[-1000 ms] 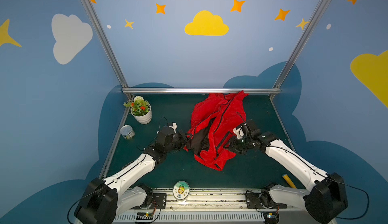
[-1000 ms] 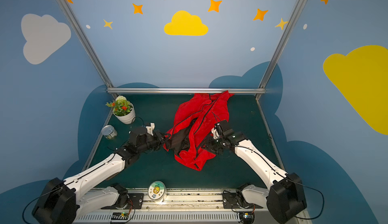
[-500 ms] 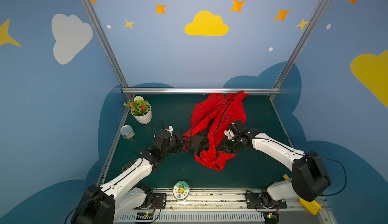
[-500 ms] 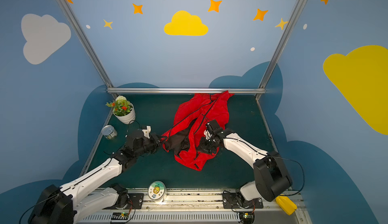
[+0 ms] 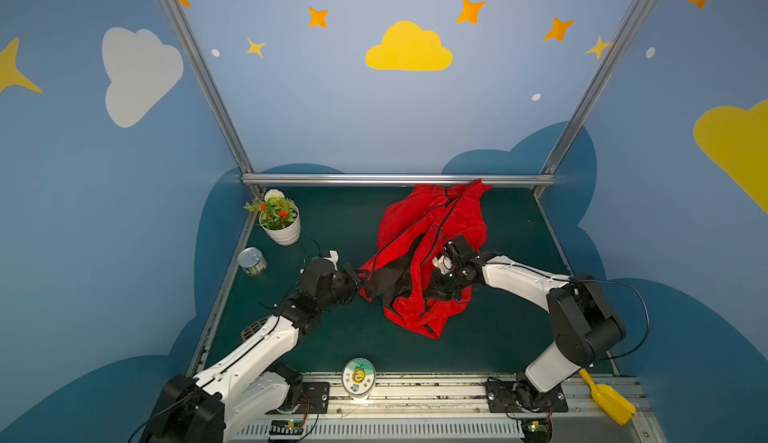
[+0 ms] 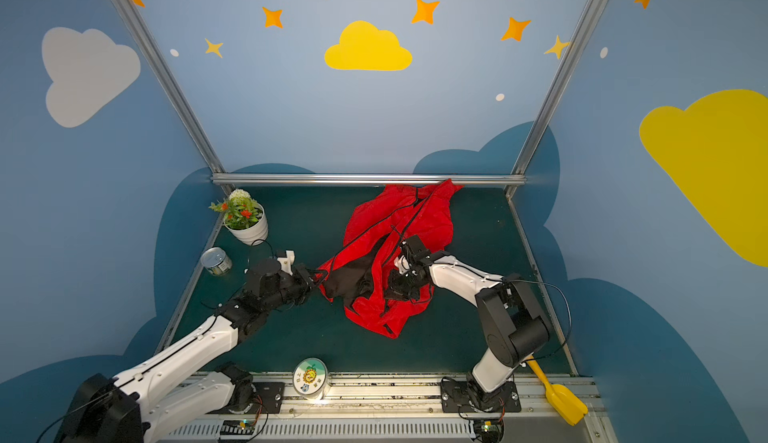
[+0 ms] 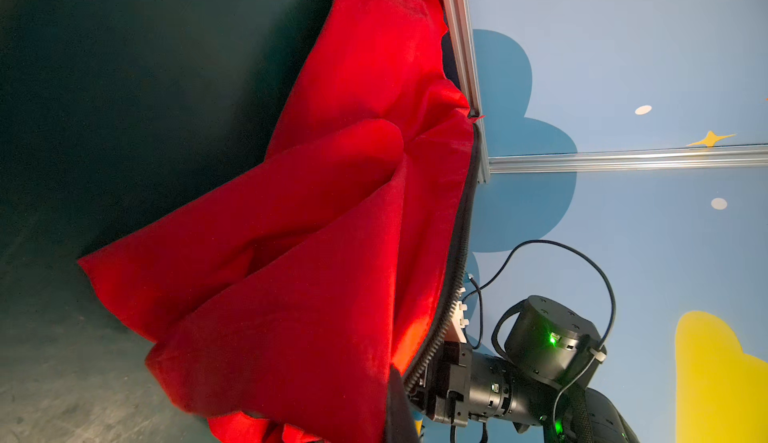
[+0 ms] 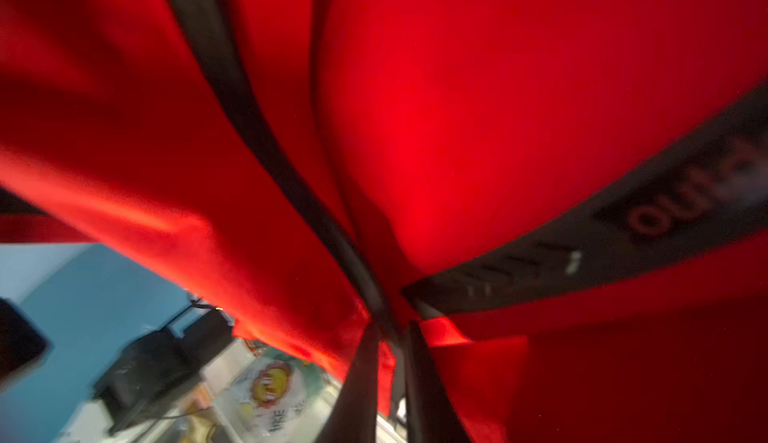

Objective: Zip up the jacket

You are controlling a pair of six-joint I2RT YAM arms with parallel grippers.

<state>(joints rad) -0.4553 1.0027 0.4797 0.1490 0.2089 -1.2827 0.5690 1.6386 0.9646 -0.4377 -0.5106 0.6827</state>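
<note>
Fabric, thin, crinkly and bright red, made up the jacket [image 5: 432, 229], which lay crumpled in soft folds on the matte dark green surface [image 5: 332, 337], right of its middle, with its far end bunched against the grooved aluminium rail [image 5: 395, 179] at the back. Its front lay open: black lining [image 5: 392, 279] showed in the gap at the near end, and a black zipper [image 7: 455, 270] with coarse teeth ran along one red edge in the left wrist view, curving from the rail corner toward the camera. The left end effector [image 5: 360, 275] sat at the jacket's near left corner, low over the surface, closed and pinching that corner's black-trimmed edge, so that the cloth drew out to a point at its tip. The right end effector [image 5: 436, 289] was pushed down into the folds on the jacket's right side, toward the near end, half buried in red cloth in both top views. In the blurred right wrist view its dark fingers [image 8: 361, 387] stood close together, closed about the black zipper band running down between their tips; another band carried red lettering, smeared but partly readable. Well left of the jacket stood a white ribbed pot [image 5: 286, 233] of flowers and, nearer, a shiny round can [image 5: 252, 261]; a yellow plastic scoop [image 5: 611, 399] lay beside the right arm's base.
</note>
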